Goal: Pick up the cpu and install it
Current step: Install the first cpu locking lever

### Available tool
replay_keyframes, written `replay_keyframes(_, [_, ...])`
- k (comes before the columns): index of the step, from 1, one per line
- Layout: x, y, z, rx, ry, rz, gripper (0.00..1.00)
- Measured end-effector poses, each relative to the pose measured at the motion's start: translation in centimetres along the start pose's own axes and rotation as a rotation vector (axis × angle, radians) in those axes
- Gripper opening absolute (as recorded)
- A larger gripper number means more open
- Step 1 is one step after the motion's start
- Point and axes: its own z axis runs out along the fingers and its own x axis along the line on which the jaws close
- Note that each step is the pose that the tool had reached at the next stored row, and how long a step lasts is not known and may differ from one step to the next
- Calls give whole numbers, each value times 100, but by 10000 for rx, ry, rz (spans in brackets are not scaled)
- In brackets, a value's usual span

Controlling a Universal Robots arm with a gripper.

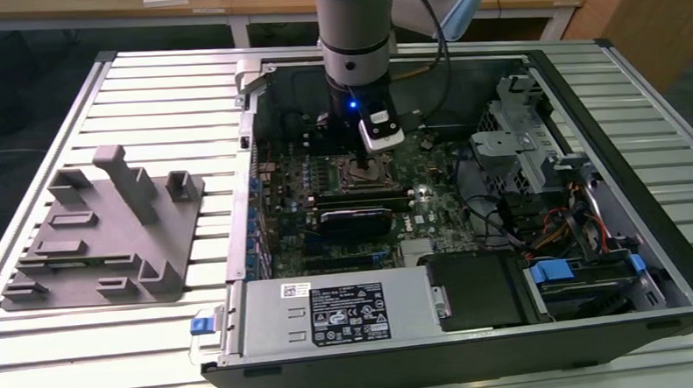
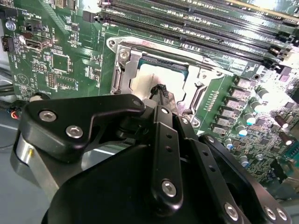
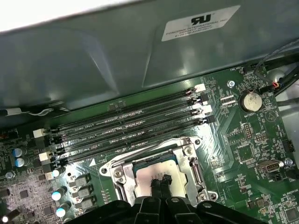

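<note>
Looking down past the arm: an onlooker sees an open computer case lying on a slatted metal table, with the robot arm reaching into it.
Gripper: the black metal two-finger gripper (image 2: 161, 91) hangs right over the socket; in both wrist views its slim fingertips (image 3: 160, 181) sit drawn close together, with barely a gap, tips at or just above the chip's top.
Grip state: the tips are not pinching anything; they look narrow and nothing shows between them.
Cpu: the small flat square cpu with a shiny silver top plate (image 3: 148, 173) lies seated inside the silver metal-framed socket (image 2: 122, 70) on the green motherboard (image 3: 252, 144).
Handling, as a judgement: light, rigid, thin and smooth, so likely slippery on its face; its underside contacts are fragile, so it wants holding by opposite edges and keeping level.
Behind the socket: four long black memory slots (image 3: 126, 126) run side by side, just beside the frame.
Farther off: the dark grey case wall (image 3: 117, 60) rises behind the board.
Outside the case: a large grey plastic tray with upright posts (image 1: 97, 244) rests on the table (image 1: 49, 347), at the exterior view's left, well apart from the arm.
</note>
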Motion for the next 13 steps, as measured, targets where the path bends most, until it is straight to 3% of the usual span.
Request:
replay_keyframes(7, [-48, 15, -8, 2, 1, 1, 11])
replay_keyframes(13, [-59, 25, -126, 1, 1, 0, 11])
